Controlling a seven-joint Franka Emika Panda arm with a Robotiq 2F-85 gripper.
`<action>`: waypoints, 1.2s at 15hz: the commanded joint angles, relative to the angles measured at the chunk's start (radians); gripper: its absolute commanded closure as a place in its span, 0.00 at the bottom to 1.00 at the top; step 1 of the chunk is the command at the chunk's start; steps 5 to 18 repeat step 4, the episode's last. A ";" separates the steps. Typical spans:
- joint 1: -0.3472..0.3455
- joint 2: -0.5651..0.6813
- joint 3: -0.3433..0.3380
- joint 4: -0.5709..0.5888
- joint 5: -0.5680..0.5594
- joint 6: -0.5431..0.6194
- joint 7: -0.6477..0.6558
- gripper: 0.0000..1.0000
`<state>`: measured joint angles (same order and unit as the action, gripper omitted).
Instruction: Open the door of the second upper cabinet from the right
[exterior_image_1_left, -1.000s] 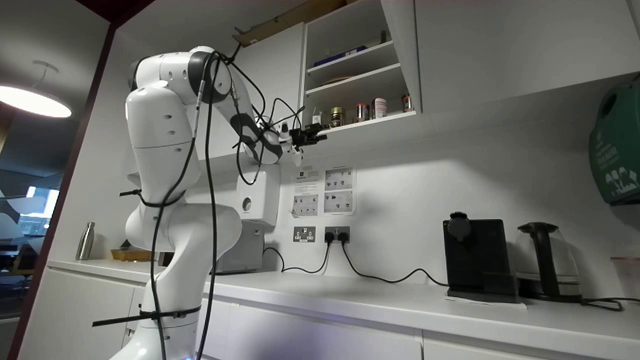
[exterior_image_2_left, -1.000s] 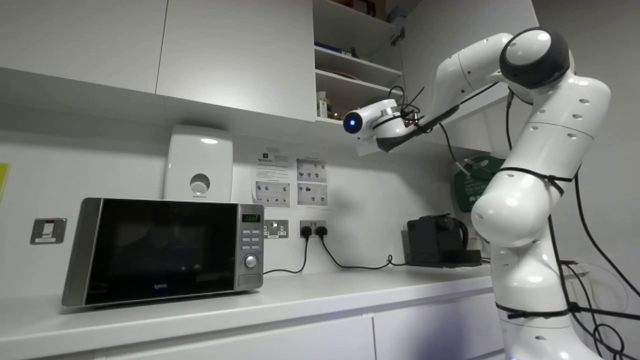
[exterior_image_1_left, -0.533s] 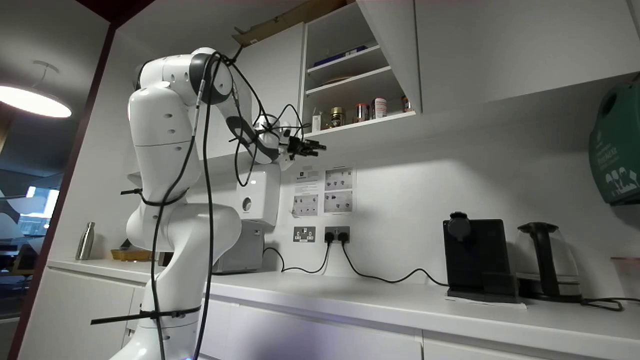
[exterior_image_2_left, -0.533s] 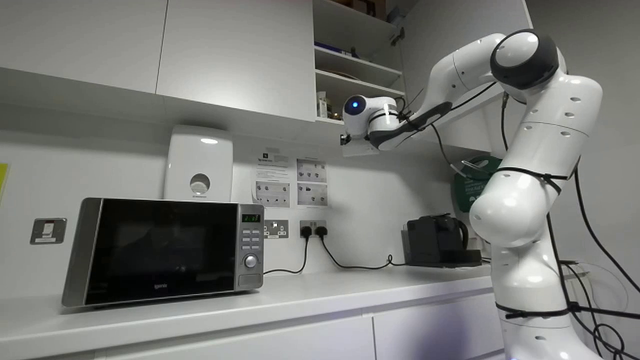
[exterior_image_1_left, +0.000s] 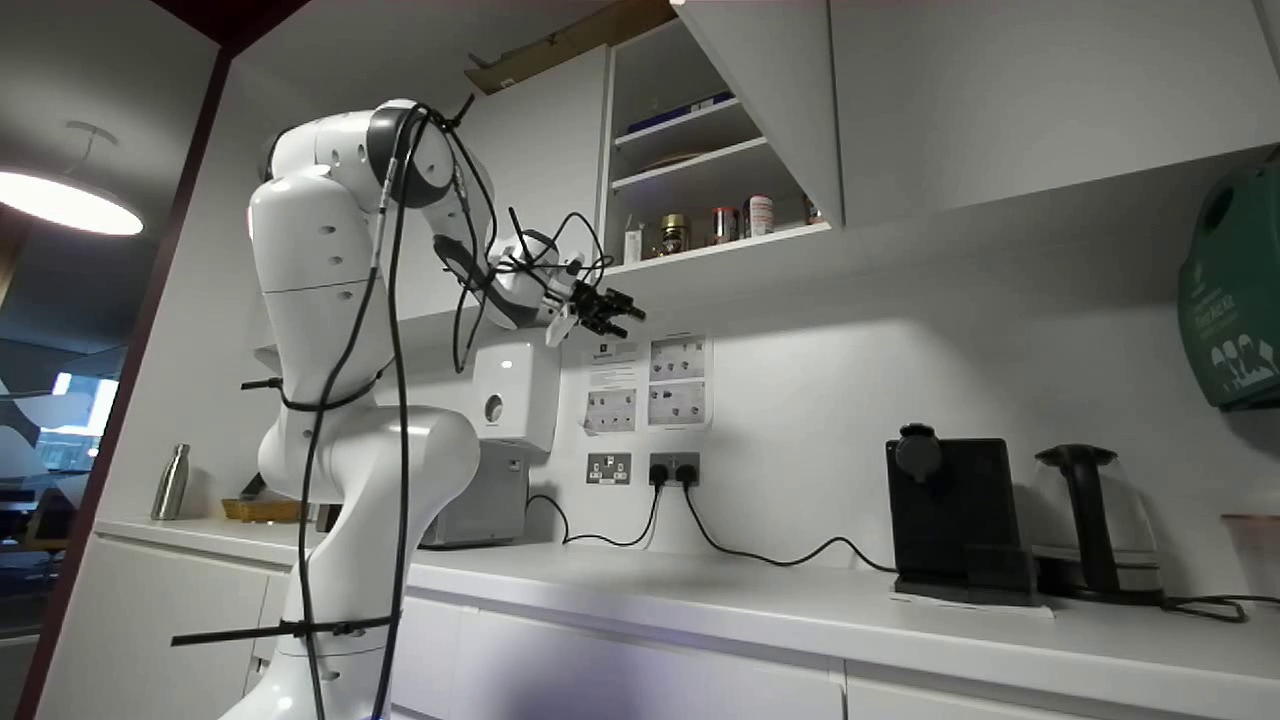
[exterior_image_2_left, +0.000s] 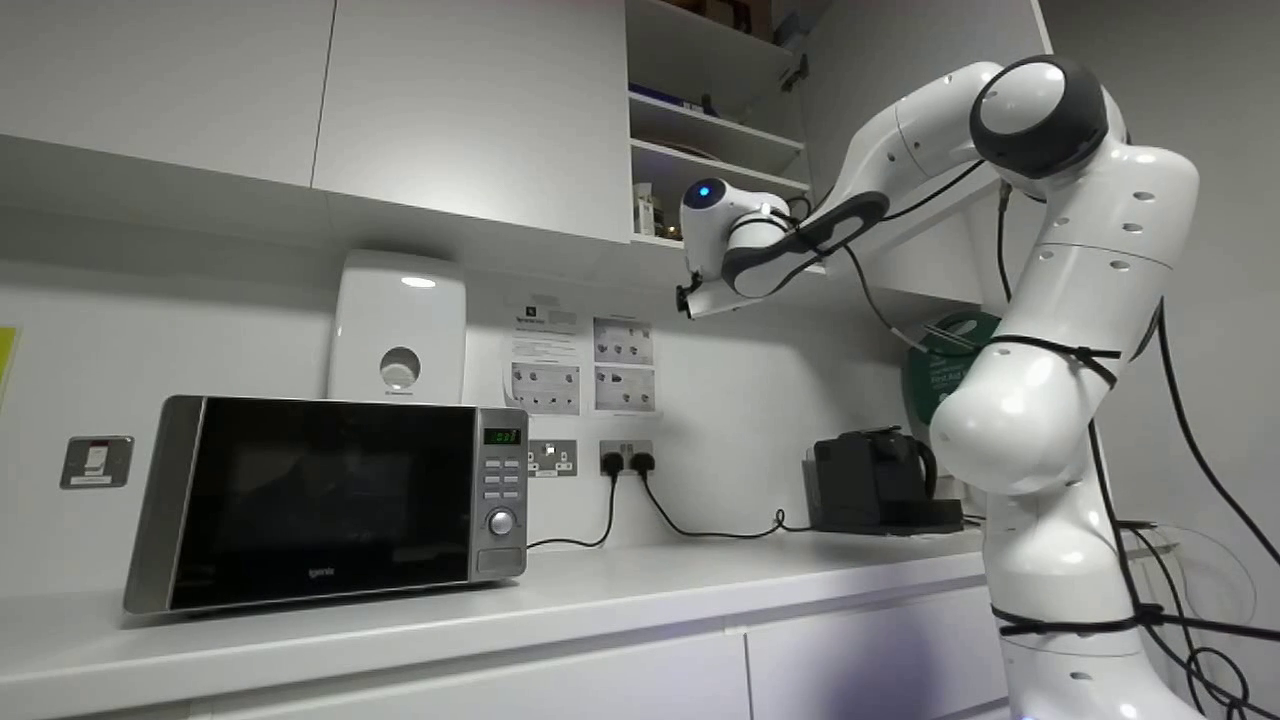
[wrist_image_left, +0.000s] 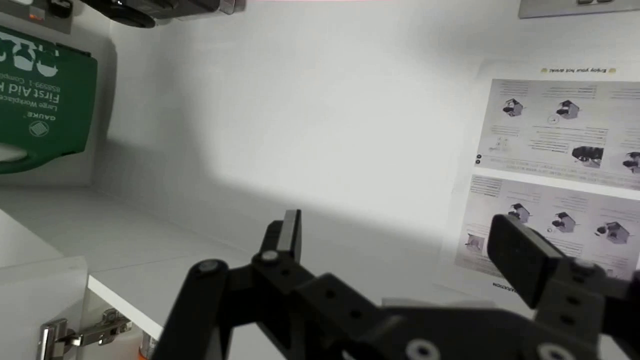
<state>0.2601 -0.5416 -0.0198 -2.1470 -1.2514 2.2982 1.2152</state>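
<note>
The door (exterior_image_1_left: 770, 75), a flat white panel hinged on its right side, stands open in front of the second upper cabinet (exterior_image_1_left: 700, 166). The door shows in an exterior view (exterior_image_2_left: 900, 45), behind the arm. The cabinet holds small jars (exterior_image_1_left: 675, 232) on its lowest shelf. In the wrist view, part of the door (wrist_image_left: 37, 295) with its metal hinge shows at lower left. My black gripper (exterior_image_1_left: 630, 314) is open and empty, below and left of the cabinet's lower edge, apart from the door. Its fingers (wrist_image_left: 397, 227) are wide apart. The arm mostly hides the gripper in an exterior view (exterior_image_2_left: 686, 298).
A much wider white panel (exterior_image_1_left: 1040, 90) adjoins on the right. Closed white doors (exterior_image_2_left: 470, 110) adjoin on the left. A towel dispenser (exterior_image_1_left: 515, 385) is close below the wrist. A green first-aid box (wrist_image_left: 45, 105) hangs in the corner. Loose cables (exterior_image_1_left: 400, 300) run along the arm.
My gripper has moved down and away from the cabinet, and its fingers now tilt downward. The door has swung back a little toward the cabinet, covering more of its opening in an exterior view.
</note>
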 joint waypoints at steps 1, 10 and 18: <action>-0.076 0.001 0.053 -0.002 0.029 0.026 -0.010 0.00; -0.086 0.000 0.061 -0.003 0.027 0.023 -0.009 0.00; -0.086 0.000 0.061 -0.003 0.027 0.023 -0.009 0.00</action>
